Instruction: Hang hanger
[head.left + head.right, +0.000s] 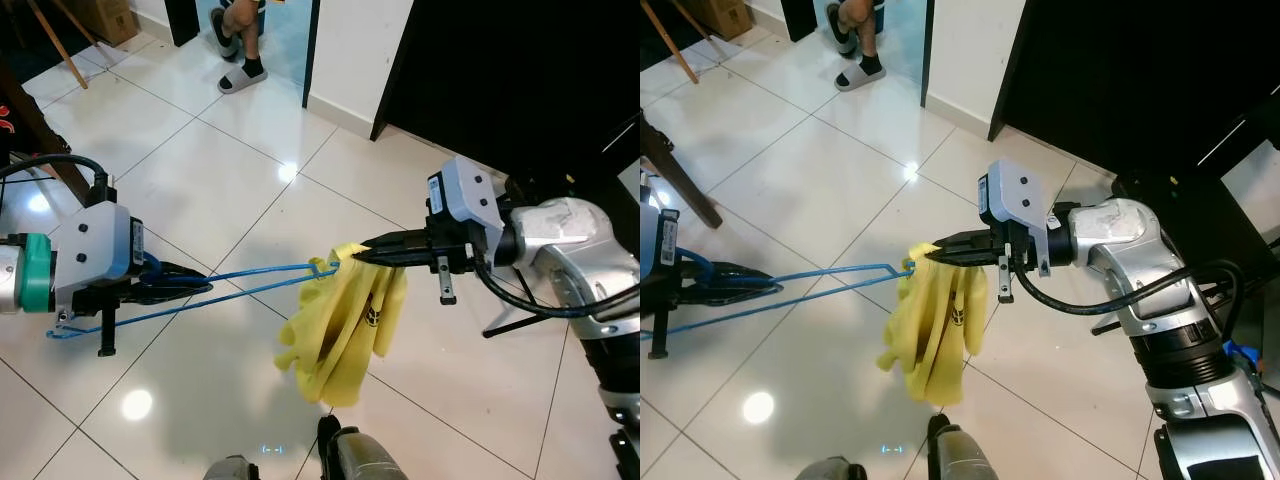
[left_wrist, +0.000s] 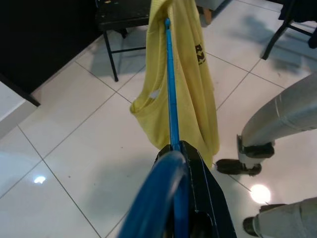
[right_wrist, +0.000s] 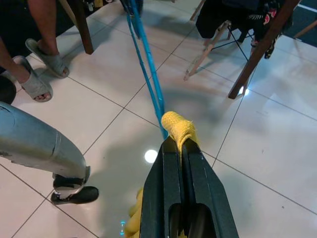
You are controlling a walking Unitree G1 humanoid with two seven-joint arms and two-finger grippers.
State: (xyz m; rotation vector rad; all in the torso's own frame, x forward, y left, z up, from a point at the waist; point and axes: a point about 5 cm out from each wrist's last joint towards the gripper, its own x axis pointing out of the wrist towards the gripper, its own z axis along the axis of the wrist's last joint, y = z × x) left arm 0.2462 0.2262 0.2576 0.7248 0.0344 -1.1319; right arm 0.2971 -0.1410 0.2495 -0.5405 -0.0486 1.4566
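A blue wire hanger (image 1: pixel 230 285) stretches level between my two arms above the tiled floor. My left gripper (image 1: pixel 165 283) is shut on the hanger's wide end at the left. A yellow shirt (image 1: pixel 345 335) hangs bunched at the hanger's far tip. My right gripper (image 1: pixel 362 255) is shut on the top fold of the yellow shirt (image 3: pixel 177 126), right where it meets the hanger (image 3: pixel 148 74). In the left wrist view the hanger (image 2: pixel 171 94) runs away from the fingers into the shirt (image 2: pixel 190 74).
White glossy floor tiles (image 1: pixel 200 160) lie all around. A person's sandalled foot (image 1: pixel 242 74) stands at a doorway at the back. A dark cabinet (image 1: pixel 520 70) fills the back right. Wooden chair legs (image 3: pixel 257 54) and a person's feet (image 3: pixel 39 69) are nearby.
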